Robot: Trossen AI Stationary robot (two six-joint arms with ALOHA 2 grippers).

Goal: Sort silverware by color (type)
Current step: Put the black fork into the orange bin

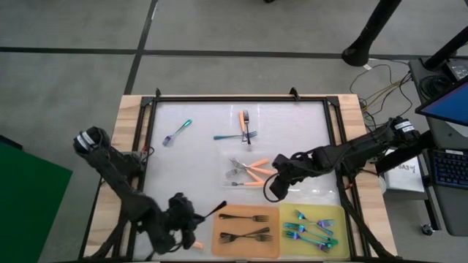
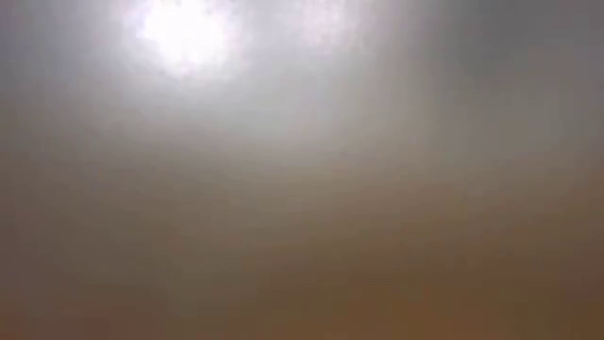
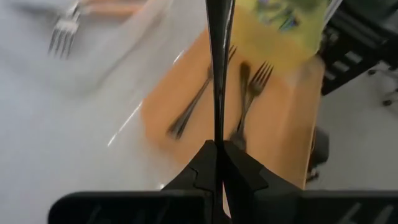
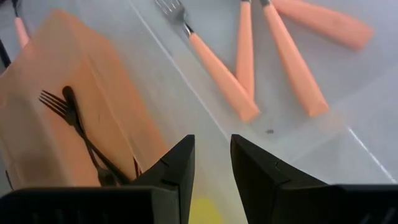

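**Black fork in the left claw, almost home**

Closest to my left wrist camera, the left claw is pinched tight on a black fork nearer its tines, the handle standing out straight ahead. From above I see it beside the orange mat, where other black forks lie. Iridescent forks sit on the yellow mat.

These forks look like light, stiff metal, smooth enough to twist in the grip, so I judge mid-handle the safer hold; an end grip lets the tines swing.

My right claw hangs with a narrow gap and nothing in it, just beside the orange-handled forks at the counter's middle. Farther back lie one more orange-handled fork touching a teal one, and a lone teal fork well apart.

Room is tight near the mats, both arms converging; the counter has a raised black frame all round. The open back stretch is freest. The low camera gives me nothing usable.
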